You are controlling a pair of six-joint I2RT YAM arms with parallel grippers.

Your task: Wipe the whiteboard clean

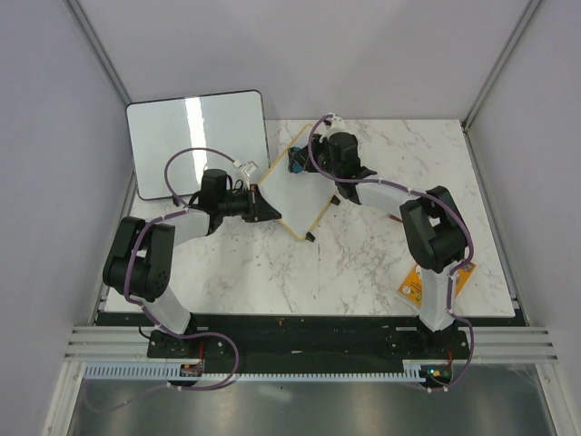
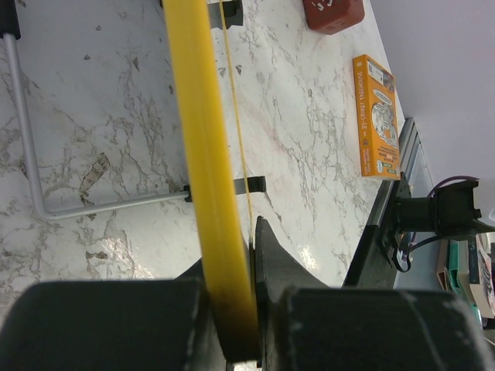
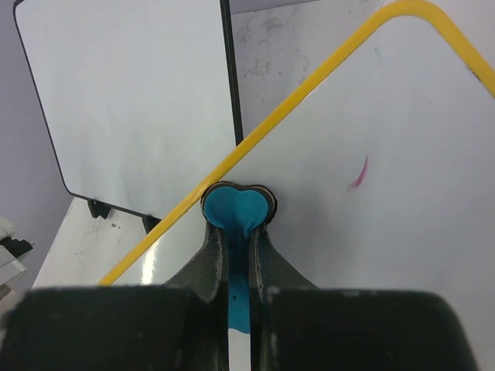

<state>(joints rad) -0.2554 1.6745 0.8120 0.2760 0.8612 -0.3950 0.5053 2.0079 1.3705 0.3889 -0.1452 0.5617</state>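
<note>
Two grippers, one whiteboard (image 1: pixel 295 193) set askew on the marble table (image 1: pixel 363 263) between them, just beside a larger blank board (image 1: pixel 195 141). Left gripper (image 2: pixel 232 309) pinches its yellow frame, and that view sees it edge-on only. Right gripper (image 3: pixel 238 232) clamps a blue eraser (image 3: pixel 236 210), mostly hidden between the fingers, at the frame. Pink smear (image 3: pixel 358 174) shows from the right wrist alone; overhead the face looks blank.
</note>
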